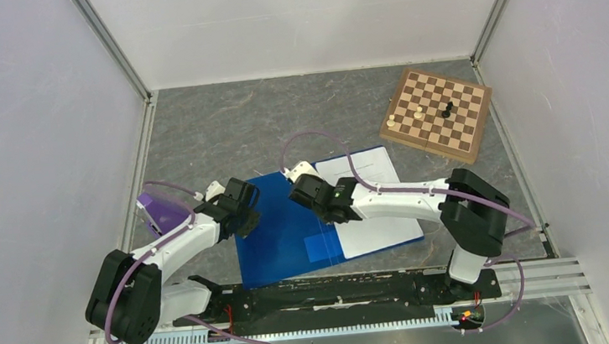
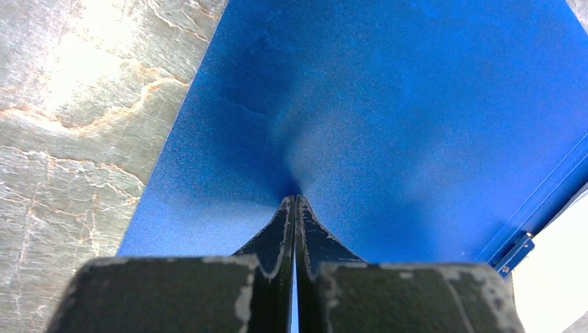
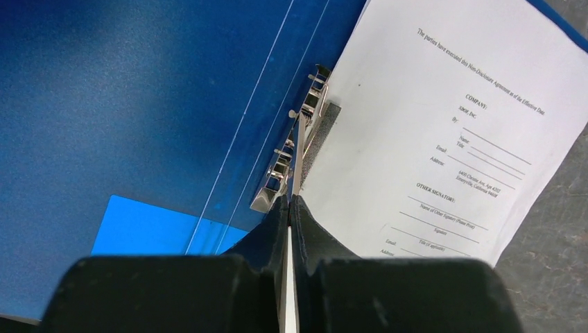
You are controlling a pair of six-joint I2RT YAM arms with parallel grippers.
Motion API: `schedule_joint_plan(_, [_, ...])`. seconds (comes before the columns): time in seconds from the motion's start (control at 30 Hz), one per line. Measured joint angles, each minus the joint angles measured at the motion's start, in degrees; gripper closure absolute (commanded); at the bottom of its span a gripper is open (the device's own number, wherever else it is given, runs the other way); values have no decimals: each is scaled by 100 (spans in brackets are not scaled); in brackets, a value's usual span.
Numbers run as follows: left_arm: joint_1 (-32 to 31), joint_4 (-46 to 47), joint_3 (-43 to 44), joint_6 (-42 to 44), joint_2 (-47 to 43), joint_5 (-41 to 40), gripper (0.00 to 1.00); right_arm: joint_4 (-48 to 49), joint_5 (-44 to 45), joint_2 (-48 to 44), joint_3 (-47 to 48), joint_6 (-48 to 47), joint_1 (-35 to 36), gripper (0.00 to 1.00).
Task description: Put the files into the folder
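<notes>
While the folder [image 1: 278, 233] lies open near the middle of the bench's near edge, both arms bear down on it. Its glossy blue cover is spread toward the left edge, and the files [image 1: 379, 232] rest on its other half, toward the right edge. The top sheet is printed in black text with signature lines. The left gripper [image 1: 248, 215] meets the cover inside its left border. From its wrist, the left gripper [image 2: 295, 201] shows its jaws drawn together, with only a sliver between them. The blue plastic puckers at the tips, so they appear to press on the cover's surface. The right gripper [image 1: 299, 193] reaches in from the right edge to the folder's spine. From its wrist, the right gripper [image 3: 290, 201] has its jaws narrowed onto a thin white edge that looks like a sheet seen edge-on, though this cannot be told for certain. Just beyond the fingertips, a silver metal clip [image 3: 295, 149] runs along the spine, touching the printed sheet's inner margin. A paler blue patch [image 3: 152, 229] sits on the inside of the cover near the spine. A brown chessboard [image 1: 440, 114] with a few chess pieces [image 1: 447, 110] occupies the far right corner, well apart from the folder. A purple object [image 1: 157, 211] sits at the left edge behind the left arm.
</notes>
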Motion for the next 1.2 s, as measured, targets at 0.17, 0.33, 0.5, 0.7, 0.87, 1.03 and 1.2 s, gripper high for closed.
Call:
schedule_joint_plan(0.17, [0,-4,0,0,-4,-15,98,258,-61,-101,-278,85,4,100])
schedule_joint_plan(0.33, [2,-61,0,0,-31,-26,98,487,-142,-111,-496,146,26,100])
schedule_joint_plan(0.5, [2,-146,0,0,-66,-24,98,686,-170,-111,-649,190,26,100])
schedule_joint_plan(0.7, [2,-234,-2,0,-103,-39,98,817,-184,-109,-833,195,26,100])
schedule_joint_plan(0.87, [2,-251,-2,0,-105,-111,98,872,-151,-111,-890,212,26,100])
schedule_joint_plan(1.03, [2,-260,-2,-2,-87,-181,98,938,-122,-142,-951,240,33,100])
schedule_joint_plan(1.2, [2,-345,160,-50,122,-278,98,1086,-116,-210,-1102,264,28,100])
